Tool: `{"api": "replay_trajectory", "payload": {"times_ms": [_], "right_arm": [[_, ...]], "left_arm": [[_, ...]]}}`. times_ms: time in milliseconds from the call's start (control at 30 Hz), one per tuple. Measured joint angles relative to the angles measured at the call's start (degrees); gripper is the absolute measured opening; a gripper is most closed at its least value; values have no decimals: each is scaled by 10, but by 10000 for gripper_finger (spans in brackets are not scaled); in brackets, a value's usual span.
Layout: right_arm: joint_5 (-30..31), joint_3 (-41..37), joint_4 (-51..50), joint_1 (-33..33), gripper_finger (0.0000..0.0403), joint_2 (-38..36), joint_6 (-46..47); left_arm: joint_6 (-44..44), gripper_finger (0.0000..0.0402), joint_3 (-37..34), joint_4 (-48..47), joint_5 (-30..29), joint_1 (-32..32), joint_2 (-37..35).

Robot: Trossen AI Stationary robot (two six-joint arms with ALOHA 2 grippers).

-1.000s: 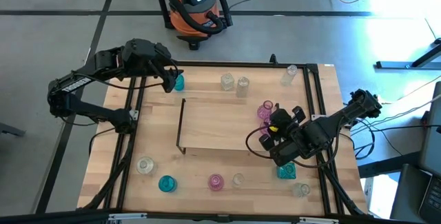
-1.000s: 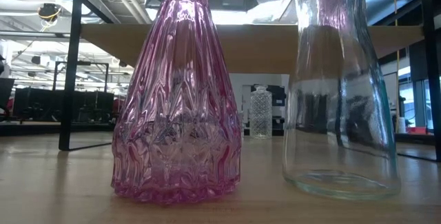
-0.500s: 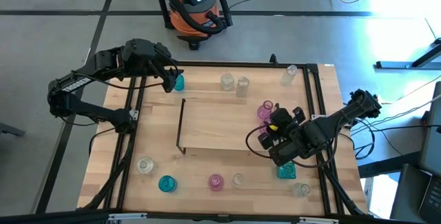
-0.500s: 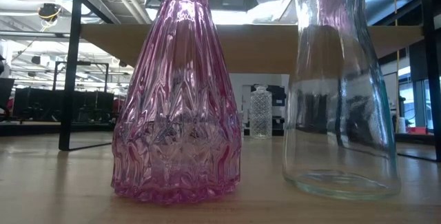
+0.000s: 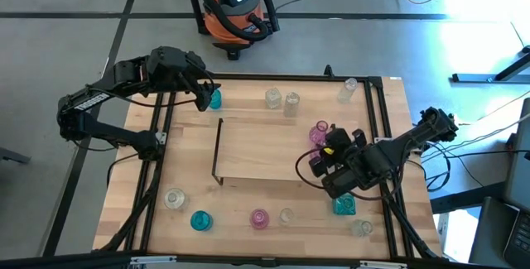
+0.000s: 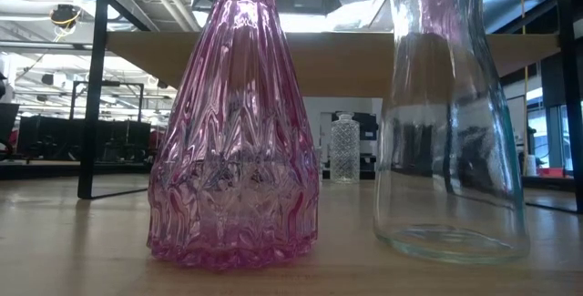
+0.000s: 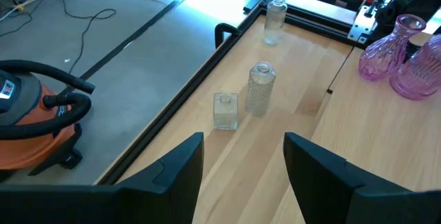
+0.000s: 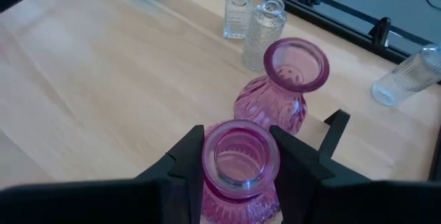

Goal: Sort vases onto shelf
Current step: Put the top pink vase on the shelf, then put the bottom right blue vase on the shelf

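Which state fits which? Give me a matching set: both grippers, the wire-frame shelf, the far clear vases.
Column A:
1. right gripper
2. left gripper
3. low light-wood shelf on dark wire frame
4. pair of small clear glass vases

Column B:
a. open, holding nothing, near the table's far left corner
b. standing side by side on the tabletop by the far rail
c. shut on a pink ribbed glass vase
d. carries a second pink vase at its right end

Pairs: 1-c, 2-a, 3-d, 4-b
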Motion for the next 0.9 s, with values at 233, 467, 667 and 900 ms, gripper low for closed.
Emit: {"api": "replay_trajectory", "payload": {"times_ms": [233,467,667,900], "right_arm": [[5,0,-1,-8,124,0,0],[-1,0,0,-8,134,0,2],[-3,0,-2,-8,185,0,19],[-7,22,-7,-8,229,0,19]], "left_arm": [[0,192,0,0,0,0,0],[9,192,0,0,0,0,0],[13,192,0,0,0,0,0],[15,192,0,0,0,0,0]]}}
